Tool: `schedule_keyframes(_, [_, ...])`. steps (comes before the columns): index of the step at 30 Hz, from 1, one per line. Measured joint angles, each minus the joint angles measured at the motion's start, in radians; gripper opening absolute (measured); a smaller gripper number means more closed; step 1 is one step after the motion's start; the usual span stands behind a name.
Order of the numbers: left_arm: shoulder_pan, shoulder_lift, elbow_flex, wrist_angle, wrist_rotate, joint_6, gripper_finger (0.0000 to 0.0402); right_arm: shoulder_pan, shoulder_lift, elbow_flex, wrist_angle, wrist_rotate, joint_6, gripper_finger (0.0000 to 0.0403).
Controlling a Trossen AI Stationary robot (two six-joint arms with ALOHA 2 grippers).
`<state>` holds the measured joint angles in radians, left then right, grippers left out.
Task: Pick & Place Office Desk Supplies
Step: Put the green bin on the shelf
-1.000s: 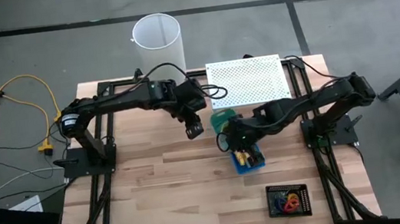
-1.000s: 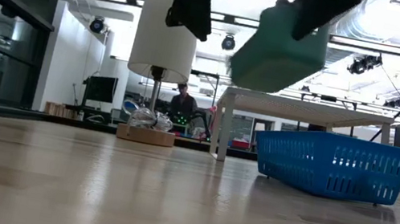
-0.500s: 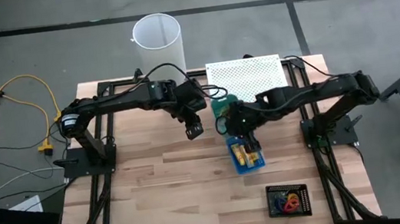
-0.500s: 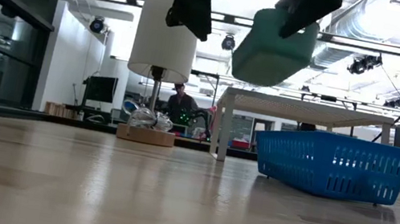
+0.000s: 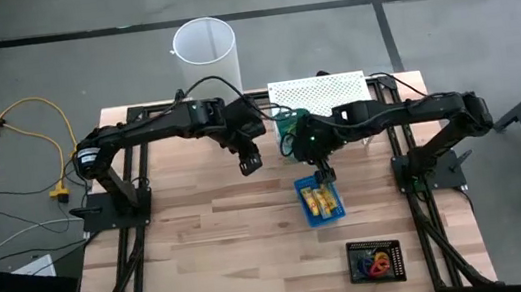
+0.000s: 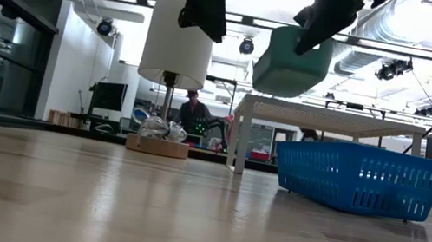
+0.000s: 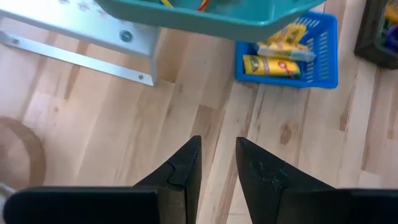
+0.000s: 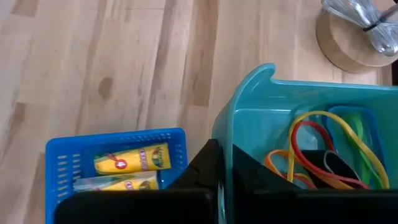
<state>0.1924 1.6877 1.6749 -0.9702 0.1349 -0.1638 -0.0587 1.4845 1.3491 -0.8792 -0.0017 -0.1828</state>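
My right gripper (image 8: pixel 222 163) is shut on a green tray (image 8: pixel 249 118), which it carries in the air over the table's far middle (image 5: pixel 287 125), (image 6: pixel 294 61). Red, yellow and orange rubber-band loops (image 8: pixel 323 146) lie inside it. A blue tray (image 5: pixel 318 202) stands on the table by its base and holds yellow oblong packets (image 8: pixel 132 160), (image 7: pixel 272 63). My left gripper (image 7: pixel 217 152) hovers above the table left of the green tray (image 5: pixel 250 162), a narrow gap between its fingers, holding nothing. My right gripper pinches the green tray's side wall (image 8: pixel 227 132) near a corner, one finger inside the tray and one outside. The fingers come from above, pointing down. The tray hangs below them, lifted clear of the table and nearly level (image 6: pixel 294 61).
A black tray (image 5: pixel 376 260) with red and yellow bits stands near the table's near right corner. A white perforated platform (image 5: pixel 321 104) on legs stands at the far edge. A tall white lamp (image 5: pixel 205 50) stands near the far edge. A round wooden base (image 8: pixel 351 38) sits far back.
My right gripper has carried the green tray from above the blue tray toward the table's far edge, beside the white platform. The tray has stayed lifted and has come nearer to level. The yellow packets in the blue tray now show uncovered.
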Motion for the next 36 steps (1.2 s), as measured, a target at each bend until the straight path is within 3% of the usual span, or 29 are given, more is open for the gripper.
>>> schedule_keyframes(17, [0.02, -0.084, 0.0, 0.001, -0.002, 0.014, 0.0095, -0.128, 0.001, 0.0, 0.049, -0.009, -0.092, 0.0003])
schedule_keyframes(24, [0.019, -0.084, 0.0, 0.001, -0.001, 0.029, 0.0095, -0.23, 0.013, 0.0, 0.083, -0.116, -0.113, 0.0003])
schedule_keyframes(30, [0.02, -0.084, 0.0, 0.001, -0.001, 0.037, 0.0095, -0.3, 0.032, 0.0, 0.108, -0.103, -0.121, 0.0003])
schedule_keyframes(36, [0.02, -0.084, 0.0, 0.002, -0.001, 0.039, 0.0095, -0.3, 0.071, 0.0, 0.14, -0.082, -0.116, 0.0003])
